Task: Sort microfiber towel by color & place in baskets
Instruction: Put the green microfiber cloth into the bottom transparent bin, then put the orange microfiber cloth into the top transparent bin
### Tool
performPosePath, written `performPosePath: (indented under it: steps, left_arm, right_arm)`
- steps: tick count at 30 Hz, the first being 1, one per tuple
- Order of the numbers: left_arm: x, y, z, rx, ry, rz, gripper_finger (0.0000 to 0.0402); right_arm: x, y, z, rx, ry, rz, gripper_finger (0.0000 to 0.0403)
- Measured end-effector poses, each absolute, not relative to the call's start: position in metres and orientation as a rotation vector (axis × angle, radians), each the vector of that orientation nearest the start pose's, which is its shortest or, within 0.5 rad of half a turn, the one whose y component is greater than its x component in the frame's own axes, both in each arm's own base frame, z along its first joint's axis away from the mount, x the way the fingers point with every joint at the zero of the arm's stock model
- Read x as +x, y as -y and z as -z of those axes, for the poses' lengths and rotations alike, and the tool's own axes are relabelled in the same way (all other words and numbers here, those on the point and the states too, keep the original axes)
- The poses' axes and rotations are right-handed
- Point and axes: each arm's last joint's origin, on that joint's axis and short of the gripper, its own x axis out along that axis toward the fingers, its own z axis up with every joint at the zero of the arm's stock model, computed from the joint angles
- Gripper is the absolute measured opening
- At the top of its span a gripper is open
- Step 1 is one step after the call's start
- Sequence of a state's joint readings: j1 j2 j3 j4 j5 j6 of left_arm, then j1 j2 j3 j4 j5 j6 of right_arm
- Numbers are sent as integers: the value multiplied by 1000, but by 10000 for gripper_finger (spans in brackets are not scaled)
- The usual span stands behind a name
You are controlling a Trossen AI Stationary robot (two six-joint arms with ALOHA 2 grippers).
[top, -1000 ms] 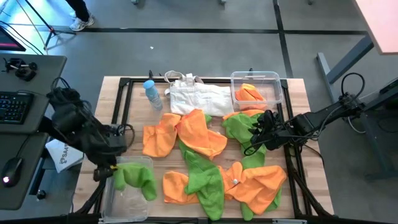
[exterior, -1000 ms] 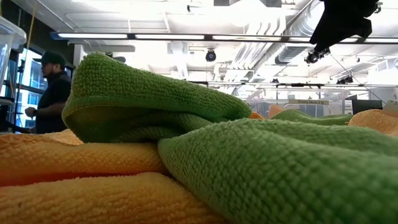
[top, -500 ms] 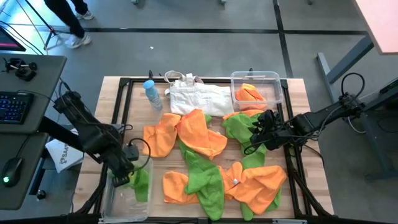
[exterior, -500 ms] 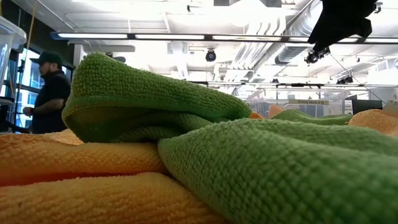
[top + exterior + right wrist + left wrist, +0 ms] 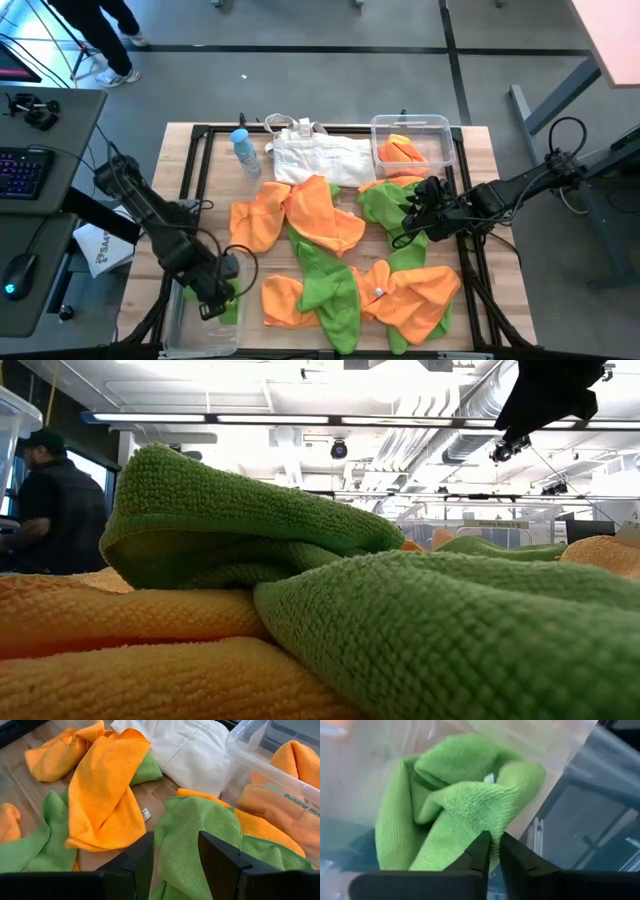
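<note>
Orange and green microfiber towels (image 5: 330, 260) lie in loose overlapping heaps across the wooden table. One clear basket (image 5: 190, 330) stands at the near left corner. My left gripper (image 5: 213, 302) reaches into it, shut on a bunched green towel (image 5: 455, 805). The other clear basket (image 5: 440, 128) stands at the far right and holds orange towels (image 5: 400, 150). My right gripper (image 5: 405, 228) hangs open well above a green towel (image 5: 200, 830) lying beside that basket, touching nothing. My left gripper pinches a fold of the green towel (image 5: 492, 832) between its two fingers, which come slanting down from above. How many layers it has, I cannot tell. The rest of the towel bunches beyond the fingers inside the clear basket (image 5: 380, 760).
A white fabric bag (image 5: 320, 155) and a clear bottle with a blue cap (image 5: 245, 150) sit along the far edge. A black frame rail (image 5: 200, 180) borders the table. A desk with a keyboard (image 5: 25, 170) stands to the left. A person (image 5: 55, 510) stands beyond the table.
My left gripper has moved toward the table's near edge and down into the near left basket, carrying the green towel. The towel, before spread over the basket, is now bunched up inside it. The person in the background has walked along.
</note>
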State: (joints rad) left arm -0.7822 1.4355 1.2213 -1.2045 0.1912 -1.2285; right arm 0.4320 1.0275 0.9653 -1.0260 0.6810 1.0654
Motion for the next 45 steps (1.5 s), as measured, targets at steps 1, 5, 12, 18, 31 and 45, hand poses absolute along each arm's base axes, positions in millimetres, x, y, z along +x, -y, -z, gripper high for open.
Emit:
performPosePath:
  steps: [1, 5, 12, 18, 31, 45]
  left_arm:
    - [175, 182, -275, -526, -1629, -159, 41]
    - [176, 185, -271, -520, -1643, -177, 77]
    - [172, 183, -278, -590, -1706, -137, 122]
    - [163, 173, -305, -705, -1624, -137, 121]
    - [131, 122, -354, -754, -1074, -217, 115]
    - [152, 80, -350, -466, -836, -397, 114]
  right_arm:
    - [165, -56, -294, 409, -679, 658, 149]
    - [165, -56, -294, 409, -679, 658, 149]
    - [165, -56, -294, 409, -680, 658, 149]
    - [165, -56, -294, 410, -680, 657, 149]
    - [166, -59, -293, 457, -735, 600, 149]
    - [191, -69, -305, 436, -554, 466, 149]
